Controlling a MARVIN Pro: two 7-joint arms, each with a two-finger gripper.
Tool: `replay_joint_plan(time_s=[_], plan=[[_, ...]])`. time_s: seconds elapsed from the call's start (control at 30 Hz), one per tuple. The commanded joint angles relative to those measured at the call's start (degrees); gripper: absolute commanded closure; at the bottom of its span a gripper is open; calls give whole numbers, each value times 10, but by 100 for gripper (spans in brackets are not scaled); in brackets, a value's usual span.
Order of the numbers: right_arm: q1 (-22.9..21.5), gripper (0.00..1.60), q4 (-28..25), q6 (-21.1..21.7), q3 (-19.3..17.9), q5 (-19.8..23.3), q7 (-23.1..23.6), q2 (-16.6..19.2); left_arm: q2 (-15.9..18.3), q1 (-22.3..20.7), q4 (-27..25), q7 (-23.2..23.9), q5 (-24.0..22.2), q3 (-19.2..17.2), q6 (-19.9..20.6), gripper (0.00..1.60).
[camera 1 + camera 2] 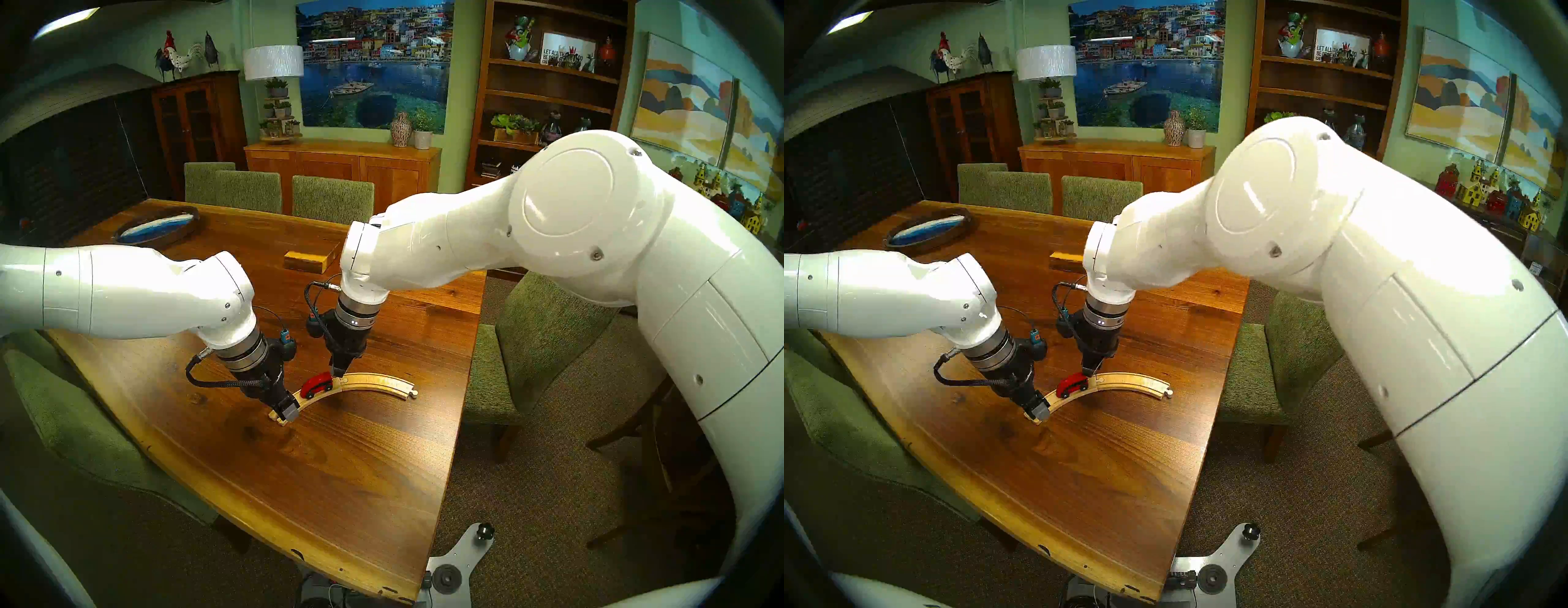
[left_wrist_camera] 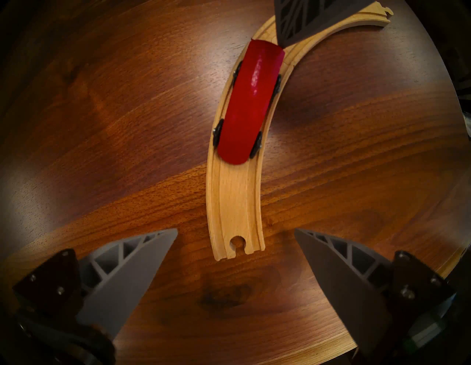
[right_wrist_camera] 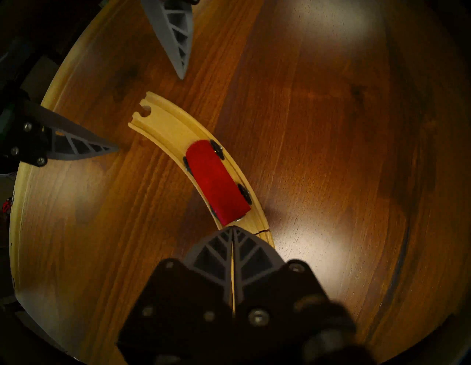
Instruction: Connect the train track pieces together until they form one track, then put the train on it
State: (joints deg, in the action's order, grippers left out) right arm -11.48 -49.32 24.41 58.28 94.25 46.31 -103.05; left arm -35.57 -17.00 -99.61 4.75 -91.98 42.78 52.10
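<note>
- Right gripper (image 3: 232,230): fingers pressed together, clenched on nothing, tips just behind the train's square end, over the joint of the two pieces.
- Left gripper (image 2: 235,233): jaws spread wide, holding nothing, one finger on either side of the track's socket end, pointing down at the table.
- Train (image 2: 248,102): glossy red, black wheels, sitting on the track, wheels in the grooves, on the piece nearer the left gripper.
- Track (image 1: 373,381): two pale curved pieces joined in one arc, flat on the table.
- Table (image 1: 339,488): dark polished wood.
- Wooden block (image 1: 306,260): rectangular, well apart, behind the right wrist.
</note>
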Motion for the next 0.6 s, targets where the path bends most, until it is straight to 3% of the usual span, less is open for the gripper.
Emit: replay_joint_plan(time_s=[0.0,0.57], plan=[[-38,160,-15,24,4,4,-16,19,0,-16,-1,0,-1,-12,0,0],[-81,160,-95,52,21,21,-55,72,0,-16,0,0,0,-12,-1,0]])
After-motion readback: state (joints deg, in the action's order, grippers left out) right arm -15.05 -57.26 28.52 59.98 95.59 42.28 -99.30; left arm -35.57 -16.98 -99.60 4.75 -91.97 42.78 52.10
